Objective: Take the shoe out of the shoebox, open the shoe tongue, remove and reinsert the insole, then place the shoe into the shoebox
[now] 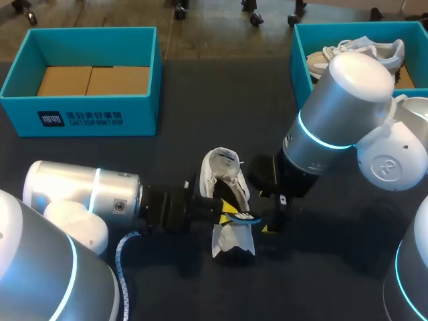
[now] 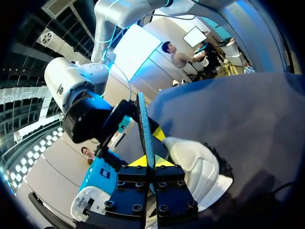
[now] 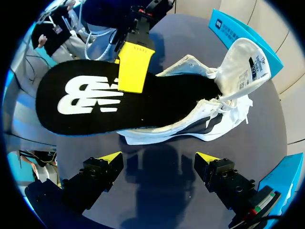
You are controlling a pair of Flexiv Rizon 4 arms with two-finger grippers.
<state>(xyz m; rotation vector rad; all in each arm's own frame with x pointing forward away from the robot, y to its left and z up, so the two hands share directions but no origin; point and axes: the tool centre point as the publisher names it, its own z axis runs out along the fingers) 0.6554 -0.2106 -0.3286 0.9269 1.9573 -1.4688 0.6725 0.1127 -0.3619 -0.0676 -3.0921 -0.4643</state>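
Observation:
A white shoe (image 1: 227, 179) lies on the dark table (image 1: 174, 160) between my two arms, its tongue (image 3: 248, 62) folded back. My left gripper (image 1: 231, 212) reaches in from the left and is shut on the black insole (image 3: 105, 100), one yellow finger (image 3: 135, 67) lying flat on its printed face. In the left wrist view the insole (image 2: 145, 129) shows edge-on between the tips of that gripper (image 2: 151, 161), above the shoe (image 2: 200, 171). One end of the insole sits over the shoe's opening; the rest sticks out. My right gripper (image 3: 159, 160) is open just beside the shoe (image 3: 200, 119), holding nothing.
A teal shoebox (image 1: 80, 100) with a cardboard liner stands at the back left. A second teal box (image 1: 301, 60) at the back right holds another white shoe (image 1: 361, 53). My right arm's elbow (image 1: 348, 87) hangs over that box's near side.

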